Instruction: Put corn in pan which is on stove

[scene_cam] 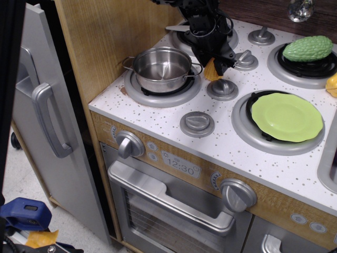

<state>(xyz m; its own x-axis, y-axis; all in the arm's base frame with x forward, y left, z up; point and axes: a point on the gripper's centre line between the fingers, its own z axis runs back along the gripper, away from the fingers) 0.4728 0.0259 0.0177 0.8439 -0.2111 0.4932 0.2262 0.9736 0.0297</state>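
The corn (pixel 210 72), a small yellow-orange cone, stands on the white speckled stove (pixel 158 118) top just right of the pan. Its top is hidden by my black gripper (pixel 213 63), which has come down over it with a finger on each side and looks shut on it. The corn still rests on the stove top. The pan (pixel 160 66) is a shiny steel pot with two loop handles. It sits empty on the front-left burner, just left of the gripper.
A lime-green plate (pixel 287 117) lies on the front-right burner. A bumpy green vegetable (pixel 307 48) sits on the back-right burner, with a yellow piece (pixel 332 84) at the right edge. Silver knobs (pixel 222 88) stand between the burners. A wood-look wall (pixel 105 37) rises left of the pan.
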